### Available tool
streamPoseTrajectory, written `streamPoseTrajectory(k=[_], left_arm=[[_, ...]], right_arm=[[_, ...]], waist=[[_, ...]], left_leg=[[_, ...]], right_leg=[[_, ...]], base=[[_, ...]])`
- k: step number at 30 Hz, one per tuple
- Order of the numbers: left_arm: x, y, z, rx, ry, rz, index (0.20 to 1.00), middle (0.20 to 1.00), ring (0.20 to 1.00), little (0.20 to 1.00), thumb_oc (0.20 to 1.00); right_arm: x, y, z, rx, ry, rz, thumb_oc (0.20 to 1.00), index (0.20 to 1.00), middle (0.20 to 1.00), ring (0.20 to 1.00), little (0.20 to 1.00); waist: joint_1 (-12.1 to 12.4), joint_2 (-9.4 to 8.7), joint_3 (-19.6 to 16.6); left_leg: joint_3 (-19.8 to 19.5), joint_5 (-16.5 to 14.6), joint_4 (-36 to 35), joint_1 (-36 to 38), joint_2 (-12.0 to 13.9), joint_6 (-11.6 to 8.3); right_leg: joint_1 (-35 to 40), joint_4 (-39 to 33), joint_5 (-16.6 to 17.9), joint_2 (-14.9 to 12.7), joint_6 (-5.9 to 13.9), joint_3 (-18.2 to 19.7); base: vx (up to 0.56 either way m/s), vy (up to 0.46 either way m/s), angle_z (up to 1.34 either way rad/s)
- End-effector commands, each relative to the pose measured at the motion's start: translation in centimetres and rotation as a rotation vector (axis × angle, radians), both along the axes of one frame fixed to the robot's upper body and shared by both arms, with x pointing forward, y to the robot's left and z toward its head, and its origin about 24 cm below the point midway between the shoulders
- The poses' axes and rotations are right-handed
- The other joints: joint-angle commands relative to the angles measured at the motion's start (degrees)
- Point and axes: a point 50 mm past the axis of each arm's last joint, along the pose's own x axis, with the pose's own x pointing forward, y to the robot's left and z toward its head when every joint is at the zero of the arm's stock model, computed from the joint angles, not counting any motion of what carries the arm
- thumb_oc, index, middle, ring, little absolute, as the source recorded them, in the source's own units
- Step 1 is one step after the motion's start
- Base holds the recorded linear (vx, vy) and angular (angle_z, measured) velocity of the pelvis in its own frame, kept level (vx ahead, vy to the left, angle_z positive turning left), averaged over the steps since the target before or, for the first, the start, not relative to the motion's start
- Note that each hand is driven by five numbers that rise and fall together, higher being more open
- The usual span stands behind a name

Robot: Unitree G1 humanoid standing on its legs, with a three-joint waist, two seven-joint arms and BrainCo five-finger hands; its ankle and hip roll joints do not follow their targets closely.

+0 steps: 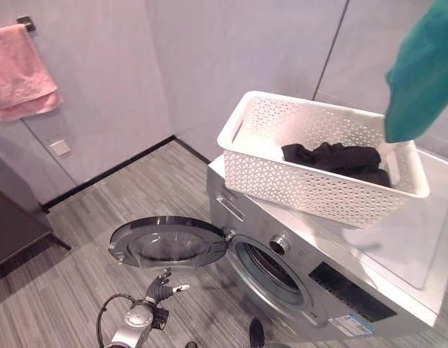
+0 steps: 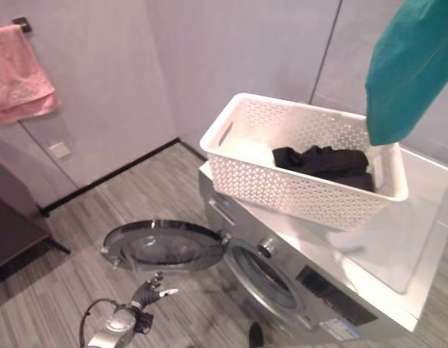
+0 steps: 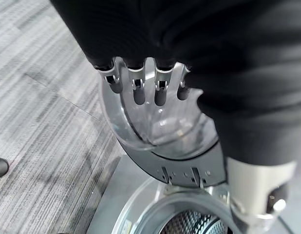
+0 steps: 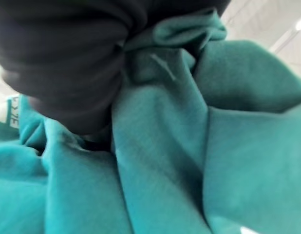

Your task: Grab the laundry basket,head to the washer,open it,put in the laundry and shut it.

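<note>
A: Far left, wall?
B: Pink towel [image 1: 19,71] hanging from a hook.

A: Left robot hand [image 1: 164,288]?
B: Low over the floor, just in front of the open washer door [image 1: 169,242]. Fingers [image 3: 137,90] straight and apart, holding nothing.

A: Washer [image 1: 333,279]?
B: Door swung open to the left, drum opening [image 1: 268,272] exposed.

A: Laundry basket [image 1: 322,156]?
B: White, on top of the washer, with a dark garment [image 1: 338,161] inside.

A: Right robot hand [image 4: 67,58]?
B: Raised at upper right, above the basket's right end. Teal garment [image 2: 409,65] hangs from it; fingers hidden in the cloth, grip cannot be told.
</note>
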Motion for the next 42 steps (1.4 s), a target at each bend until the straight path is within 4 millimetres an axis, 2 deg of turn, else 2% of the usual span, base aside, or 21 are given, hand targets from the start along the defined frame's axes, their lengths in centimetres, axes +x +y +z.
streamPoseTrajectory(k=[1,4,8,9,10,11,12,13,14,15,16,18,19,21,23,24,26,27,29,31,42], left_arm=[[1.5,1.3,1.0,0.056,-0.069,-0.004,1.000,1.000,1.000,1.000,1.000],[1.2,1.2,0.8,0.038,-0.061,0.022,1.000,1.000,1.000,1.000,1.000],[1.9,0.9,1.8,0.020,-0.125,0.006,1.000,1.000,1.000,1.000,1.000],[3.5,-0.2,4.2,-0.019,-0.249,-0.083,1.000,1.000,1.000,1.000,1.000],[3.5,-0.1,4.2,-0.015,-0.246,-0.084,1.000,1.000,1.000,1.000,1.000],[4.1,-0.7,5.8,-0.051,-0.314,-0.137,1.000,1.000,1.000,1.000,1.000],[5.0,-1.6,9.6,-0.110,-0.450,-0.257,1.000,1.000,1.000,1.000,1.000],[4.8,-1.5,9.7,-0.108,-0.447,-0.256,1.000,1.000,1.000,1.000,1.000],[4.8,-1.3,12.5,-0.144,-0.533,-0.295,1.000,1.000,1.000,1.000,1.000],[4.7,-1.2,12.6,-0.142,-0.530,-0.294,1.000,1.000,1.000,1.000,1.000],[4.9,-0.8,16.1,-0.140,-0.668,-0.317,1.000,1.000,1.000,1.000,1.000],[4.8,-0.7,16.2,-0.135,-0.663,-0.317,1.000,1.000,1.000,1.000,1.000],[4.9,-0.7,19.3,-0.144,-0.779,-0.348,1.000,1.000,1.000,1.000,1.000],[5.6,-1.7,22.4,-0.204,-0.890,-0.407,1.000,1.000,1.000,1.000,1.000],[6.4,-3.2,23.2,-0.275,-0.903,-0.453,1.000,1.000,1.000,1.000,1.000],[6.4,-3.2,23.2,-0.275,-0.903,-0.453,1.000,1.000,1.000,1.000,1.000],[8.2,-6.9,24.1,-0.339,-0.932,-0.562,1.000,1.000,1.000,1.000,1.000],[8.3,-6.9,24.2,-0.339,-0.932,-0.562,1.000,1.000,1.000,1.000,1.000],[9.9,-10.0,25.4,-0.394,-0.954,-0.630,1.000,1.000,1.000,1.000,1.000],[10.9,-11.2,26.5,-0.389,-0.992,-0.650,1.000,1.000,1.000,1.000,1.000],[14.5,-14.5,31.1,-0.410,-1.112,-0.612,1.000,1.000,1.000,1.000,1.000]], right_arm=[[-2.7,-1.0,1.1,-0.009,-0.119,-0.031,0.200,0.200,0.200,0.200,0.200],[-2.7,-1.3,0.3,0.005,-0.115,0.003,0.200,0.200,0.200,0.200,0.200],[-2.3,-1.9,-2.7,0.010,-0.070,0.026,0.200,0.200,0.200,0.200,0.200],[-2.4,-1.8,-3.6,-0.016,-0.045,0.027,0.200,0.200,0.200,0.200,0.200],[-2.4,-1.9,-3.8,-0.011,-0.044,0.026,0.200,0.200,0.200,0.200,0.200],[-2.6,-1.8,-4.0,-0.025,-0.037,0.026,0.200,0.200,0.200,0.200,0.200],[-2.6,-1.8,-4.4,-0.051,0.003,0.003,0.200,0.200,0.200,0.200,0.200],[-2.5,-1.8,-4.5,-0.049,0.005,0.003,0.200,0.200,0.200,0.200,0.200],[-2.2,-1.9,-5.0,-0.055,0.049,-0.014,0.200,0.200,0.200,0.200,0.200],[-2.1,-1.9,-5.1,-0.053,0.050,-0.013,0.200,0.200,0.200,0.200,0.200],[-1.4,-1.9,-6.3,-0.036,0.084,0.000,0.200,0.200,0.200,0.200,0.200],[-1.5,-2.0,-6.5,-0.031,0.085,0.001,0.200,0.200,0.200,0.200,0.200],[-1.1,-1.9,-8.0,-0.021,0.106,0.016,0.200,0.200,0.200,0.200,0.200],[-1.0,-0.8,-9.4,-0.061,0.125,0.050,0.200,0.200,0.200,0.200,0.200],[-0.9,0.1,-10.2,-0.083,0.132,0.080,0.200,0.200,0.200,0.200,0.200],[-0.9,0.1,-10.2,-0.083,0.132,0.080,0.200,0.200,0.200,0.200,0.200],[-0.4,1.8,-10.4,-0.113,0.122,0.134,0.200,0.200,0.200,0.200,0.200],[-0.4,1.8,-10.4,-0.113,0.122,0.134,0.200,0.200,0.200,0.200,0.200],[0.5,3.6,-10.0,-0.125,0.099,0.206,0.200,0.200,0.200,0.200,0.200],[0.7,4.6,-8.9,-0.152,0.070,0.224,0.200,0.200,0.200,0.200,0.200],[2.0,10.2,-4.3,-0.245,-0.025,0.363,0.200,0.200,0.200,0.200,0.200]], waist=[[-0.26,-4.35,-3.45],[-1.39,-3.91,-3.39],[-2.32,-3.36,-3.25],[-2.88,-2.70,-3.12],[-2.78,-2.93,-3.18],[-2.92,-2.71,-3.07],[-3.04,-2.00,-2.79],[-2.99,-2.12,-2.84],[-2.86,-1.48,-2.65],[-2.86,-1.61,-2.69],[-2.82,-0.83,-2.61],[-2.78,-1.14,-2.67],[-2.82,-0.99,-2.62],[-3.20,-0.88,-2.68],[-3.41,-1.06,-2.75],[-3.41,-1.06,-2.75],[-4.17,-1.00,-2.75],[-4.13,-0.97,-2.70],[-5.01,-0.75,-3.11],[-5.31,-0.47,-3.36],[-5.31,0.08,-4.03]], left_leg=[[2.03,-3.79,-0.10,-0.23,-3.05,5.00],[3.44,-4.04,-0.11,0.10,-3.29,5.38],[5.16,-4.42,-0.21,0.48,-3.57,5.87],[5.57,-4.51,-0.27,0.54,-3.70,6.10],[5.57,-4.53,-0.26,0.56,-3.68,6.10],[5.70,-4.54,-0.27,0.54,-3.72,6.26],[5.84,-4.71,-0.30,0.52,-3.94,6.63],[5.93,-4.74,-0.30,0.57,-3.92,6.64],[6.33,-4.83,-0.29,0.75,-4.08,6.97],[6.42,-4.86,-0.29,0.80,-4.06,6.97],[6.86,-4.85,-0.32,0.96,-4.07,7.07],[6.95,-4.88,-0.32,1.04,-4.04,7.06],[6.96,-4.80,-0.26,1.22,-3.96,7.00],[6.73,-4.92,0.25,1.34,-3.83,6.84],[6.52,-5.15,0.85,1.42,-3.84,6.77],[6.52,-5.15,0.85,1.42,-3.84,6.77],[6.62,-5.49,1.40,1.52,-3.81,6.70],[6.63,-5.50,1.41,1.53,-3.81,6.70],[7.05,-5.53,1.29,1.83,-3.78,6.51],[7.13,-5.47,1.13,1.95,-3.75,6.40],[7.59,-5.35,2.04,1.81,-3.41,5.68]], right_leg=[[3.11,2.08,-7.72,-3.31,2.79,3.74],[2.32,2.41,-7.20,-3.23,3.08,5.12],[1.41,2.75,-6.77,-3.03,3.39,6.89],[1.16,2.86,-6.73,-3.09,3.48,7.05],[1.18,2.87,-6.74,-3.06,3.48,7.05],[1.00,2.93,-6.68,-3.09,3.55,7.10],[0.73,2.91,-6.41,-3.09,3.70,7.43],[0.74,2.90,-6.39,-3.06,3.71,7.52],[0.56,2.92,-5.89,-2.99,3.92,7.98],[0.57,2.91,-5.86,-2.96,3.92,8.07],[0.46,2.84,-5.58,-2.90,4.03,8.48],[0.49,2.83,-5.55,-2.86,4.03,8.58],[0.80,2.81,-5.65,-2.91,4.00,8.44],[1.47,2.78,-6.13,-3.11,3.83,7.85],[1.83,2.96,-6.37,-3.21,3.74,7.66],[1.83,2.96,-6.37,-3.21,3.74,7.66],[2.05,3.33,-6.77,-3.28,3.59,7.72],[2.05,3.35,-6.77,-3.27,3.59,7.73],[2.15,3.80,-6.90,-3.24,3.44,7.66],[2.20,3.82,-6.84,-3.27,3.36,7.51],[2.91,3.33,-6.68,-3.17,2.84,6.94]], base=[[-0.02,0.034,-0.28],[-0.03,0.042,-0.25],[-0.03,0.029,-0.40],[-0.02,0.017,-0.35],[-0.03,0.023,-0.26],[-0.03,0.033,-0.11],[-0.03,0.034,0.01],[-0.03,0.037,-0.01],[-0.01,0.014,-0.03],[-0.02,0.021,-0.08],[-0.01,0.008,-0.13],[-0.01,-0.003,-0.22],[0.00,-0.023,-0.14],[0.00,-0.040,-0.02],[0.00,-0.034,0.05],[-0.01,-0.037,0.06],[-0.01,-0.028,0.05],[-0.01,-0.031,0.05],[-0.01,-0.015,-0.03],[-0.01,-0.030,-0.06],[-0.01,-0.023,-0.01]])
